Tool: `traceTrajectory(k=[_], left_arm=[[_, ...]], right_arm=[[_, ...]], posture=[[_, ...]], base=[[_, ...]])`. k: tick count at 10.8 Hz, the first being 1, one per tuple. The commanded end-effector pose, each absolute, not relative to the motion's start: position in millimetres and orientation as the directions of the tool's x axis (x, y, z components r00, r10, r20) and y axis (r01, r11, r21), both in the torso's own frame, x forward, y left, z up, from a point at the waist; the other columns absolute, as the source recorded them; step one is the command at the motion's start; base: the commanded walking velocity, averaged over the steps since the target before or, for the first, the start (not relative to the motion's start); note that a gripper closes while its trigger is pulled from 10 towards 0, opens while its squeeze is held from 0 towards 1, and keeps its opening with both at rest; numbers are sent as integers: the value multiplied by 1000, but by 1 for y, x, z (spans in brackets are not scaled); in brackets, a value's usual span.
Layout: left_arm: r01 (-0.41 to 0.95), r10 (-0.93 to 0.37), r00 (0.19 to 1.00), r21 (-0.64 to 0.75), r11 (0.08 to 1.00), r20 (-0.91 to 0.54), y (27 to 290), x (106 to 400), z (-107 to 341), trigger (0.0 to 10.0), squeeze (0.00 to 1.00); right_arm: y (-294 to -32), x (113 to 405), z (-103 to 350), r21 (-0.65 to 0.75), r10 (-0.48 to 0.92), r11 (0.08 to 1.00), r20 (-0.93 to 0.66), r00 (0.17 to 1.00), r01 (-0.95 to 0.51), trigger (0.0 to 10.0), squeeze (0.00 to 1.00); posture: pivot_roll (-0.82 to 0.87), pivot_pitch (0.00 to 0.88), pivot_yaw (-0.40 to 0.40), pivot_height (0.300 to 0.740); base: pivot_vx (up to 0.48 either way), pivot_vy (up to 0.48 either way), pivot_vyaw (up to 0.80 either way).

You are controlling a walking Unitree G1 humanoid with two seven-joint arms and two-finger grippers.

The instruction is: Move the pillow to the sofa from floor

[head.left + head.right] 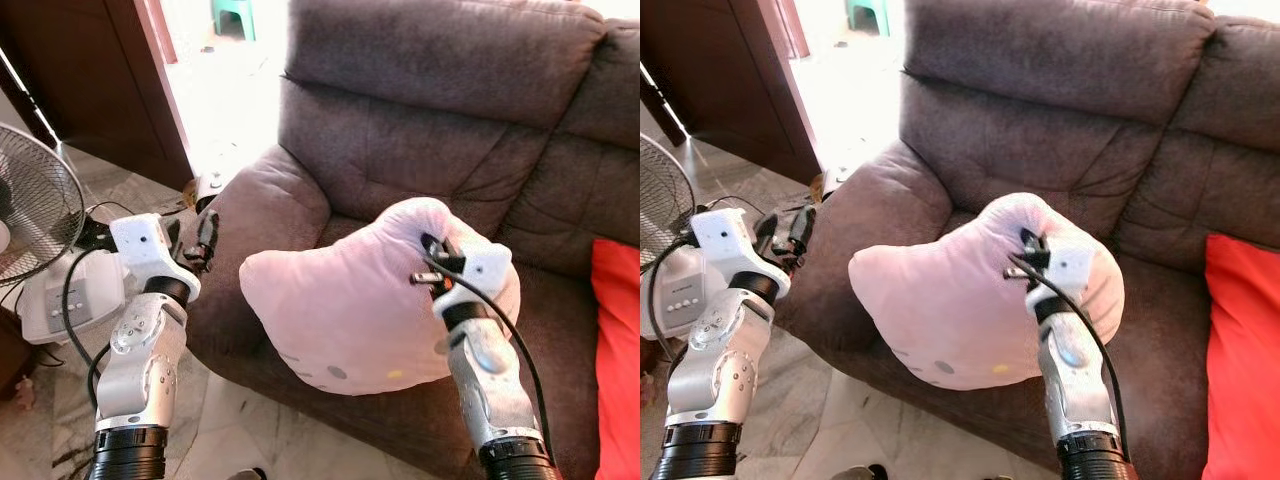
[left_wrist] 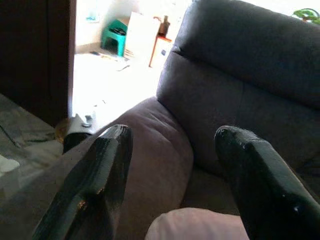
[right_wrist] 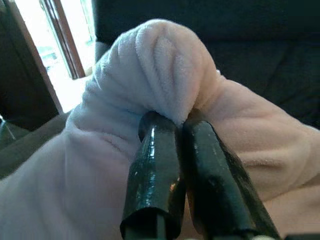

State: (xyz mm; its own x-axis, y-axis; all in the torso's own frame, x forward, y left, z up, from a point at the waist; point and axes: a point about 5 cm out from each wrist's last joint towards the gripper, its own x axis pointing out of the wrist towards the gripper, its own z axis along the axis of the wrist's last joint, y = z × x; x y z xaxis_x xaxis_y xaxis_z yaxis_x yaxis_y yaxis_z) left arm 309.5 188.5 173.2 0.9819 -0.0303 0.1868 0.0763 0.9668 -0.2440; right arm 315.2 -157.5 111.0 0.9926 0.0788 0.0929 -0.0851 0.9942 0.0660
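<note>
The right pincer is clenched on a fold of the pillow, which hangs clear of the floor, just over the front edge of the sofa seat. The seat lies ahead and below, so the drop is a short push forward. The left pincer is released, hovering beside the sofa's armrest.

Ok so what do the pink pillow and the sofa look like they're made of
The pink pillow looks like soft plush fleece: a fuzzy matte nap that bunches into deep folds where the right hand pinches it. The sofa looks like brown suede-like or microfibre fabric, matte and slightly mottled, with padded stitched panels. It could be another short-nap upholstery.
</note>
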Motion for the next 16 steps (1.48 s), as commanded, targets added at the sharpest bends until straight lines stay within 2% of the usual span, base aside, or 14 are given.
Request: traceTrajectory(k=[1, 3, 4, 5, 6, 7, 10, 12, 13, 16], left_arm=[[83, -38, 985, -267, 960, 169, 190, 309, 170, 10000, 0], [85, -49, 995, -453, 887, 89, 197, 311, 149, 10000, 0], [79, -63, 997, -469, 880, 50, 201, 313, 141, 10000, 0], [87, -90, 996, -524, 847, 19, 206, 315, 134, 10000, 651], [68, -84, 996, -543, 837, -4, 209, 317, 130, 10000, 1000], [51, -78, 997, -697, 715, -7, 213, 322, 125, 10000, 1000], [24, -89, 995, -762, 647, -45, 213, 331, 113, 10000, 1000], [-57, -76, 989, -789, 612, -130, 212, 339, 96, 10000, 1000], [-47, -118, 982, -793, 607, -149, 204, 344, 92, 10000, 0], [-55, -162, 971, -820, 570, -178, 196, 354, 87, 10000, 0]], right_arm=[[-153, 306, 81, 72, 109, 992, -35, 993, -107, 10000, 0], [-152, 302, 72, 70, 116, 991, -48, 992, -113, 10000, 0], [-152, 302, 71, 70, 116, 991, -41, 992, -113, 10000, 0], [-151, 303, 72, 69, 117, 991, -33, 993, -114, 10000, 0], [-151, 304, 72, 70, 116, 991, -29, 993, -114, 10000, 0], [-151, 306, 75, 69, 120, 991, -17, 993, -118, 10000, 0], [-152, 307, 80, 66, 120, 991, 5, 993, -120, 10000, 0], [-153, 307, 81, 62, 122, 991, 11, 992, -122, 10000, 0], [-155, 307, 80, 58, 118, 991, 7, 993, -118, 10000, 0], [-158, 301, 82, 56, 105, 993, 16, 994, -106, 10000, 0]], posture=[[178, 167, 2, 740], [174, 162, 8, 740], [174, 159, 9, 740], [174, 157, 9, 740], [175, 158, 9, 740], [173, 161, 8, 740], [166, 174, 4, 740], [164, 186, -1, 740], [163, 194, 0, 740], [134, 223, 7, 740]], base=[[0, 0, 0], [0, 0, 0], [0, 0, 0], [0, 0, 0], [0, 0, 0], [0, 0, 0], [0, 0, 0], [0, 0, 0], [0, 0, 0], [0, 0, 0]])
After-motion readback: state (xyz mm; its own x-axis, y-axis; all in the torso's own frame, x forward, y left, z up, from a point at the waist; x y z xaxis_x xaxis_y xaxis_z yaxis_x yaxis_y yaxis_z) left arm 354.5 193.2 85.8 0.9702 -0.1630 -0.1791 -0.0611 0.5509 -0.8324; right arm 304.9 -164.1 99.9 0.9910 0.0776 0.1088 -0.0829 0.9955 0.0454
